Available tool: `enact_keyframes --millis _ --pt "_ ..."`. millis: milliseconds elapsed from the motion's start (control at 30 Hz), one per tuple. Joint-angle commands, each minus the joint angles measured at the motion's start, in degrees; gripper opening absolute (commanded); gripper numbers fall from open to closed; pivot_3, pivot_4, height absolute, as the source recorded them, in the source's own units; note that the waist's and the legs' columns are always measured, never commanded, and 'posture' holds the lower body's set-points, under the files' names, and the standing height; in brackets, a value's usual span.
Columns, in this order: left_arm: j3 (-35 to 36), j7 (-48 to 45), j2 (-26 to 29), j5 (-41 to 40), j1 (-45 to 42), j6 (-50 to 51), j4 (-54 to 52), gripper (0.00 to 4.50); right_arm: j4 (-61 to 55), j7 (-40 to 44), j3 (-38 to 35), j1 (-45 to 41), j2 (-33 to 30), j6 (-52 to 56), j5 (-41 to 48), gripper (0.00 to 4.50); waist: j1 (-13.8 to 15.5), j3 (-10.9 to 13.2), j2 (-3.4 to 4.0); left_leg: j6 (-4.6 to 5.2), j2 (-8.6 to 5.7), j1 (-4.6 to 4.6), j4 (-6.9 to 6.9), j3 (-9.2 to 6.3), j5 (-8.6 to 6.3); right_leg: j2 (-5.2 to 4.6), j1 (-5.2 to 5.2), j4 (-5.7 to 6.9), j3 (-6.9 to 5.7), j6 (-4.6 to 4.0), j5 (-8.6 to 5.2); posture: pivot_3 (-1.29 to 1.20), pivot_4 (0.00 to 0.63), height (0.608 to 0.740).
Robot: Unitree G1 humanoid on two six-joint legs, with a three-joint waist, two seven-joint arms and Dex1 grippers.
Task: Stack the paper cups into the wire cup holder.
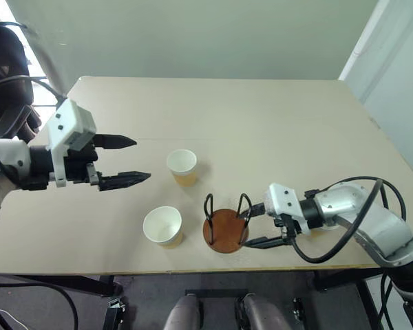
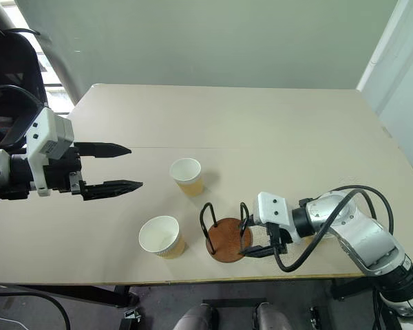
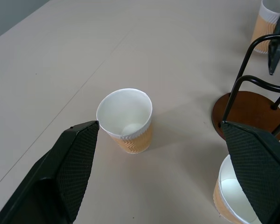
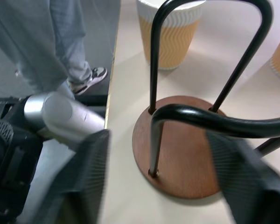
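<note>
The wire cup holder (image 1: 225, 230) stands empty near the table's front edge, a brown disc with black wire loops. My right gripper (image 1: 252, 225) is open, its fingers either side of the holder's right loop; the right wrist view shows the base (image 4: 182, 149) between them. One paper cup (image 1: 182, 166) stands upright behind the holder and another (image 1: 163, 225) to its left. In the left wrist view a third cup (image 3: 267, 21) shows beyond the holder, partly behind the right gripper. My left gripper (image 1: 139, 159) hovers open above the table, left of the cups, holding nothing.
The beige table (image 1: 261, 117) stretches wide behind the cups. Its front edge runs just below the holder. A person's trouser legs and a shoe (image 4: 91, 74) show on the floor past that edge in the right wrist view.
</note>
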Motion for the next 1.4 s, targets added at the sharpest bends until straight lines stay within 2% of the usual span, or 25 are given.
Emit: enact_keyframes --millis 33,233,400,467,600,700,833,967,1100,1300,1400 --pt "0.22 -0.25 -0.27 -0.1 -1.84 -1.39 0.03 4.5 -3.65 1.78 -1.76 -2.02 -3.41 2.26 0.9 4.45 0.0 0.0 0.0 0.0 0.0 0.0 0.0 0.0 0.0 0.0 0.0 0.0 0.0 0.0 0.0 0.0 0.15 0.74" --pt "2.2 -2.88 -1.41 -11.2 -8.29 4.91 -2.1 4.5 -6.97 4.73 -9.92 -5.49 -11.19 6.74 6.56 4.45 0.25 0.06 -0.13 0.01 -0.01 -0.11 0.02 0.0 0.02 0.0 -0.03 -0.02 0.0 -0.13 -0.08 0.0 0.15 0.74" --pt "1.87 -5.77 -0.43 -14.64 -9.16 6.72 -2.19 4.5 2.77 7.23 -19.31 -9.25 -16.34 5.73 8.28 4.45 0.2 0.06 -0.13 -0.01 -0.02 -0.07 -0.01 0.01 0.02 0.0 -0.02 -0.06 0.02 -0.11 -0.08 0.0 0.15 0.74" --pt "-0.96 -7.28 -0.08 -14.27 -8.59 6.64 -4.68 4.5 5.98 8.45 -22.64 -5.44 -20.83 3.75 5.96 4.45 0.42 0.06 -0.13 -0.01 -0.01 -0.07 -0.02 0.01 0.02 0.0 -0.02 -0.05 0.03 -0.09 -0.09 0.0 0.15 0.74" --pt "-4.09 -10.92 1.99 -14.14 -6.32 6.42 -9.62 4.5 7.99 12.31 -31.32 12.59 -28.8 -3.07 -0.98 4.45 1.45 0.02 -0.21 0.07 -0.02 -0.07 0.0 -0.02 -0.11 0.0 0.13 -0.07 0.03 0.17 -0.27 0.0 0.15 0.74" --pt "-4.27 -11.87 2.93 -13.35 -6.37 5.99 -8.8 4.5 6.09 13.88 -37.36 22.12 -29.01 -3.84 -1.9 4.45 1.4 0.04 -0.21 0.01 -0.02 -0.06 0.03 0.03 -0.29 0.0 0.11 -0.04 0.02 0.19 -0.31 0.0 0.15 0.74" --pt "-4.28 -13.04 4.17 -13.23 -5.48 5.93 -9.83 4.5 2.7 14.74 -42.18 27.84 -27.85 -3.08 -0.51 4.45 0.56 0.04 -0.17 -0.04 -0.01 0.05 -0.01 0.13 -0.33 0.0 0.13 -0.02 0.07 0.15 -0.37 0.0 0.15 0.74" --pt "-3.14 -13.67 5.05 -12.77 -4.53 5.62 -9.79 4.5 1.12 14.49 -42.73 28.07 -27.58 -2.86 0.97 4.45 0.25 0.05 -0.18 0.01 -0.01 0.24 0.02 0.16 -0.28 0.02 0.32 -0.05 0.11 0.18 -0.42 0.0 0.15 0.74" --pt "-1.34 -13.18 5.66 -12.75 -3.06 5.52 -10.38 4.5 -0.44 13.06 -39.17 27.19 -27.47 -3.05 1.26 4.45 0.26 0.06 -0.17 0.17 -0.02 0.31 0.05 0.15 -0.17 0.03 0.46 -0.06 0.2 -0.09 -0.63 0.0 0.15 0.74" --pt "3.21 -8.39 1.66 -12.4 -0.89 2.43 -11.79 4.5 1.28 10.27 -32.55 24.82 -28.05 -4.58 -1.96 4.45 0.28 0.06 -0.16 0.2 -0.06 0.25 0.19 0.15 -0.16 0.03 0.49 -0.05 0.23 0.01 -0.58 0.0 0.15 0.74" --pt "5.06 -7.65 1.14 -12.97 0.89 2.32 -12.48 4.5 1.53 10.42 -31.6 24.1 -28.28 -4.82 -1.69 4.45 0.32 0.07 -0.16 0.23 -0.06 0.24 0.21 0.14 -0.18 0.03 0.5 -0.04 0.23 0.42 -0.37 0.0 0.15 0.74"
